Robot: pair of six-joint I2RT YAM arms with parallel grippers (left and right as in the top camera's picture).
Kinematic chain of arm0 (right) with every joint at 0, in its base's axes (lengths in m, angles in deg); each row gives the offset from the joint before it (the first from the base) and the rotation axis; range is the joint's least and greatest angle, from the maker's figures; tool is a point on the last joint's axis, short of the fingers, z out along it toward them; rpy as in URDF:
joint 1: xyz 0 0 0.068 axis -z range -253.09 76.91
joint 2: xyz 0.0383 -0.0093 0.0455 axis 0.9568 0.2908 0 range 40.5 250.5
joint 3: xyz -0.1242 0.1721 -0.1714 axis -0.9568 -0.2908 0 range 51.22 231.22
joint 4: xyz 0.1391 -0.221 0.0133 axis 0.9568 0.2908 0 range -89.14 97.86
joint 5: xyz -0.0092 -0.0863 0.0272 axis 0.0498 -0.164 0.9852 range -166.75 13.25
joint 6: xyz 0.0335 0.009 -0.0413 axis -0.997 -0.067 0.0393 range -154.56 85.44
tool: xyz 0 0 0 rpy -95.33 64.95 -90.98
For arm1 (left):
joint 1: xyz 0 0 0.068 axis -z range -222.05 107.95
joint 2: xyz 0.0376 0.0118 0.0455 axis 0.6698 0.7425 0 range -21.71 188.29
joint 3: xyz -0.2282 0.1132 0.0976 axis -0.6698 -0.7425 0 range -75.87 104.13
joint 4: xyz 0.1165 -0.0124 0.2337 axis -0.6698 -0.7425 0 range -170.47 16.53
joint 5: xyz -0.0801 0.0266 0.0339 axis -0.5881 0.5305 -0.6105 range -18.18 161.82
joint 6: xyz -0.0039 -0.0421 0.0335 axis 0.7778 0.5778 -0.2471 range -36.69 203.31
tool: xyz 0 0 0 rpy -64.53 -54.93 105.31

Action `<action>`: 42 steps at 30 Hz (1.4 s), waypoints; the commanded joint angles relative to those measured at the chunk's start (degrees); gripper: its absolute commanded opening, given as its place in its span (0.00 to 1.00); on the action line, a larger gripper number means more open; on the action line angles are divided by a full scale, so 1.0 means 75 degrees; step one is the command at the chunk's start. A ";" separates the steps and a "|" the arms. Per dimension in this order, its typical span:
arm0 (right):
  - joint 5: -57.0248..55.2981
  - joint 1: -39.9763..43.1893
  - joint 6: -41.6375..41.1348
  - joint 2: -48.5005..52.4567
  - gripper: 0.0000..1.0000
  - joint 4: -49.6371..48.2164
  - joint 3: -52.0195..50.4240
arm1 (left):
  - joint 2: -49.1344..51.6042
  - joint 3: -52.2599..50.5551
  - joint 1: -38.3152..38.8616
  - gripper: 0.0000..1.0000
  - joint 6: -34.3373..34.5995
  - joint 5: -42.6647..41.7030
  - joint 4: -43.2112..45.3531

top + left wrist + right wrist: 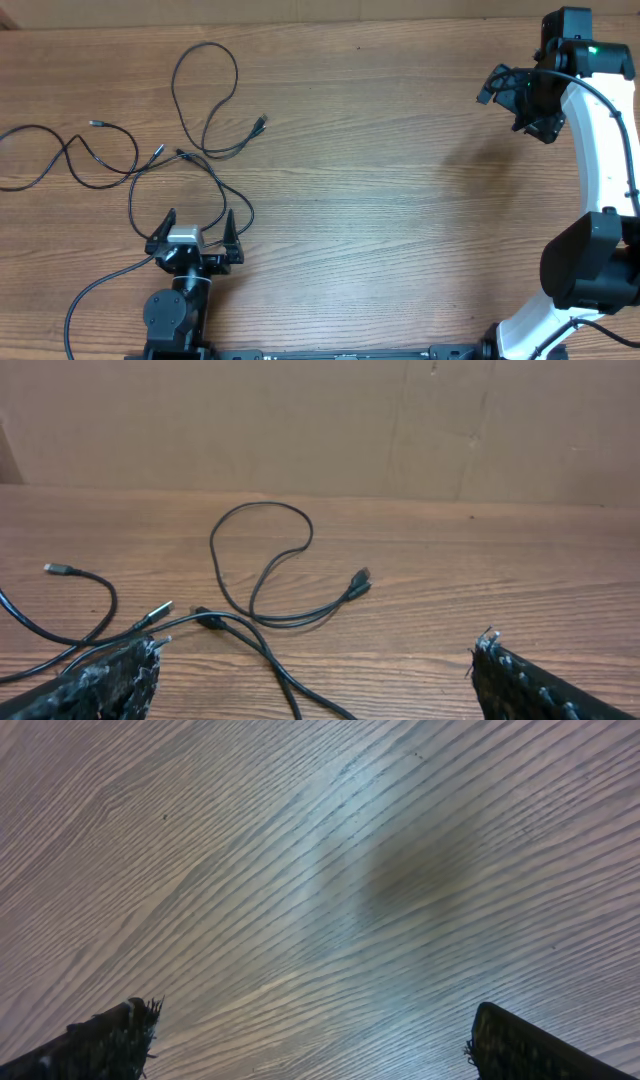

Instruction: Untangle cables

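I hold my left pincer (pixel 199 216) raised at about 7 o'clock over the counter (pixel 380 200), its jaws wide apart and clamped on nothing. I judge this to be a waiting pose before a pick. One strand of the cables (pixel 207 620) curves right into the gap between my fingertips, so I would need to tip the pincer down, lower it and close. The rest of the cords spread from 9 to 11 o'clock, loose rather than knotted, crossing each other near the middle of the bunch. From the left wrist, the looped cord (pixel 258 506) lies at 12 o'clock ahead of me, its two plugs (pixel 358 586) resting side by side at 1 o'clock. A silver-tipped end (pixel 58 569) sits off at 10 o'clock.

My right pincer (pixel 312 1015) hangs high at 2 o'clock, jaws also apart, over bare wood and well away from every cord. I think it is parked there to leave the left arm room to work.
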 commanded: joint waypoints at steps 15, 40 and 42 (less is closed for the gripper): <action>0.0012 0.0064 -0.0035 -0.0052 1.00 0.0076 0.0032 | -0.0087 -0.0038 0.0052 1.00 -0.0204 -0.0111 0.0006; 0.0012 -0.0044 -0.0035 -0.4095 1.00 -0.4310 -0.3185 | -0.0087 -0.0038 0.0052 1.00 -0.0201 -0.0111 0.0006; 0.0012 -0.0050 -0.0035 -0.4902 1.00 -0.4686 -0.4080 | -0.0087 -0.0038 0.0052 1.00 -0.0201 -0.0111 0.0006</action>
